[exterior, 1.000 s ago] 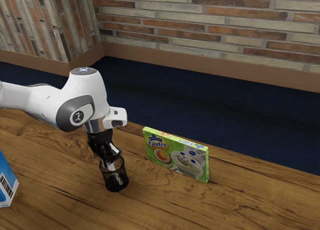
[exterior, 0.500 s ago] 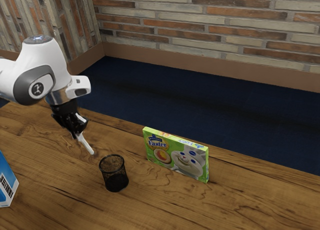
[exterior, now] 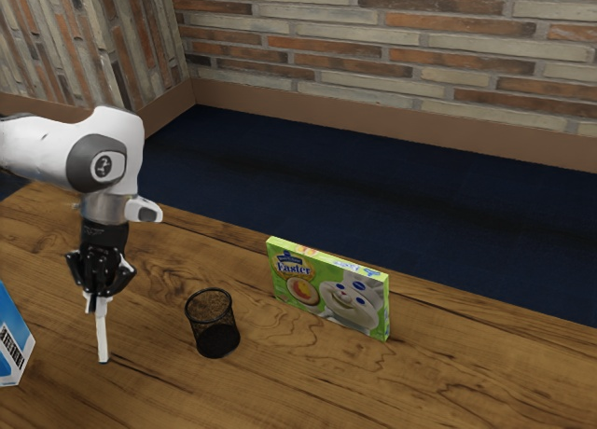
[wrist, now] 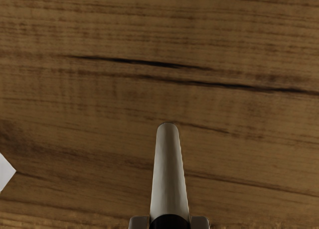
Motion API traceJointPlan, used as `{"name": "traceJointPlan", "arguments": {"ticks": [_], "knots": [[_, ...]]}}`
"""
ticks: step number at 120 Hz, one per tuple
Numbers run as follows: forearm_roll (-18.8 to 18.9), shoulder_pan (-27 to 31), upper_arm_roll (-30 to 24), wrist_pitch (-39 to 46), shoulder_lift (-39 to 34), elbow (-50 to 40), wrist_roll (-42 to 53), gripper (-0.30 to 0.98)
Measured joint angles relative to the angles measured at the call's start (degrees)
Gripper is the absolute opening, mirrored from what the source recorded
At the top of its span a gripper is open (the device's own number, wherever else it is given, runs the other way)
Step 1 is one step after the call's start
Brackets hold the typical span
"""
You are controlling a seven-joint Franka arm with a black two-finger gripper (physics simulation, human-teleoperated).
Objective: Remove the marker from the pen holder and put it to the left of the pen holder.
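I have room to pass between the blue box (exterior: 11, 336) and the pen holder (exterior: 215, 328); a narrower gap separates the holder from the upright green box (exterior: 326, 287), which stands just right of the exterior view's centre.

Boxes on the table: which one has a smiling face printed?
The green Easter box; the blue box at the exterior view's left edge shows a barcode.

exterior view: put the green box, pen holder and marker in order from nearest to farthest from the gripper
1. Marker, held in the gripper
2. Pen holder, toward the exterior view's right
3. Green box, beyond the pen holder on that same side
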Motion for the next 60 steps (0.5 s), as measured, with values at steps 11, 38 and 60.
{"name": "traceJointPlan", "arguments": {"ticks": [11,38,60], "knots": [[-0.25,-0.06,0.05,-3.31,3.32,2.38,0.0,0.0],[-1.06,-0.78,0.75,-7.18,4.28,3.33,0.12,0.42],[1.62,-4.04,0.8,4.84,-1.82,11.61,2.62,0.57]]}}
